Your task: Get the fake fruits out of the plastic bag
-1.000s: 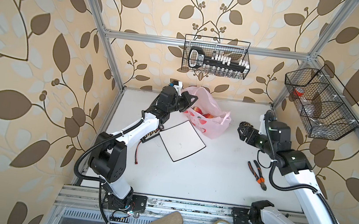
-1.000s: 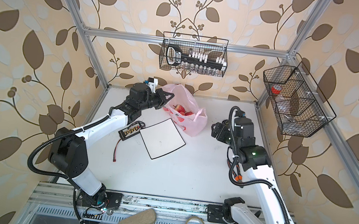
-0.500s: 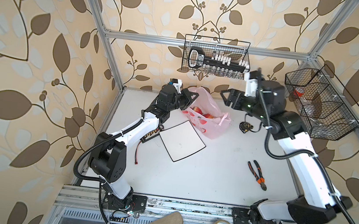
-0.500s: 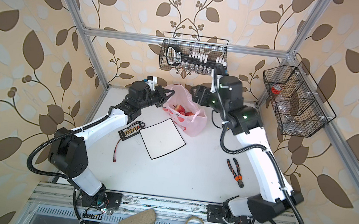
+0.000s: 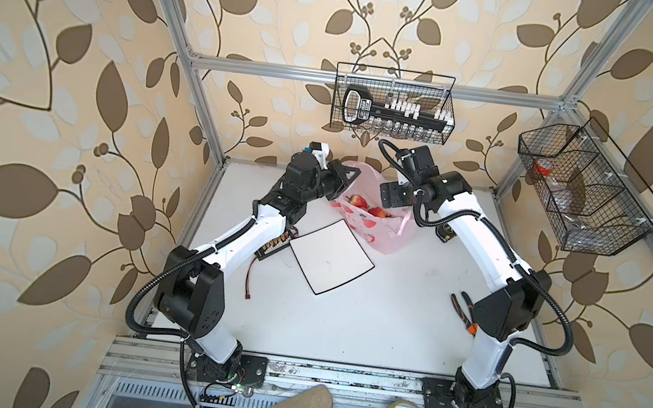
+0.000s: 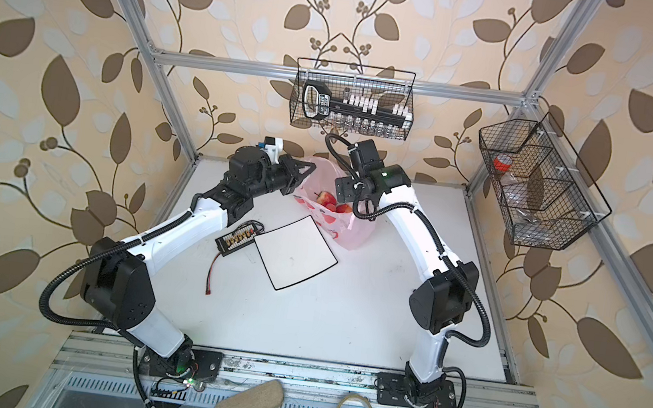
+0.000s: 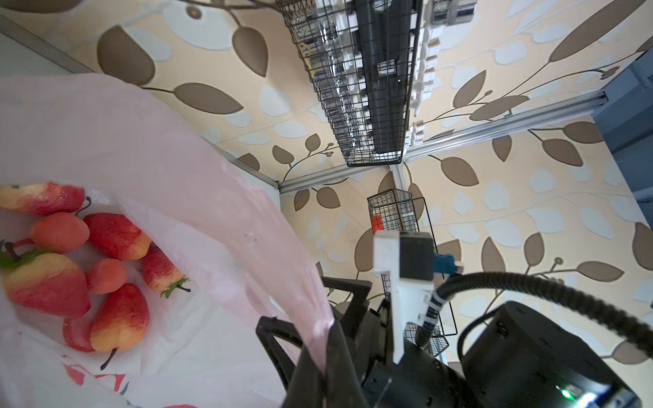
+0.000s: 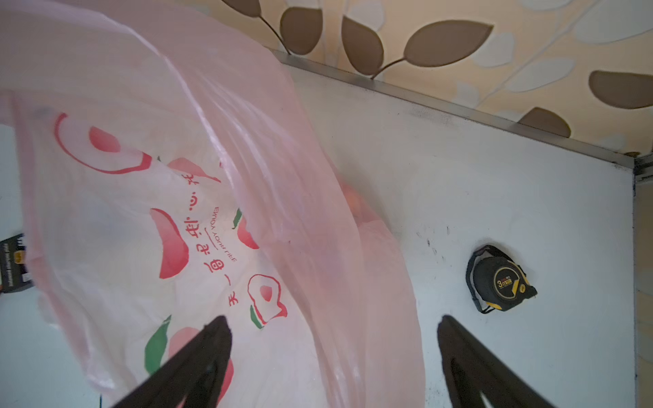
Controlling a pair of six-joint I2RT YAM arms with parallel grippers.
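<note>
**Fake fruits in the bag, left gripper pinching its rim**

Fake fruits (image 7: 70,268) lie heaped together inside the plastic bag (image 5: 386,233), at the bottom of its open mouth. The left wrist view shows red and yellow strawberries with green caps and two smaller round pinkish ones among them. In both top views the bag sits just above the centre of the frame, at the back of the white table (image 5: 343,332). Its lower edge is just beside the upper corner of the white square plate (image 5: 331,258).

The left gripper (image 7: 302,325) is clamped tight on the bag's pink rim, on the left side of the mouth, and holds that edge up off the table.

The right gripper (image 8: 332,323) hangs over the right side of the bag with its fingers spread wide and nothing between them. One finger (image 8: 212,339) is over the printed plastic and the other is over bare table.

A black and yellow tape measure (image 8: 501,279) lies on the table right of the bag. Orange-handled pliers (image 5: 463,312) rest at centre right, well apart from it.
</note>
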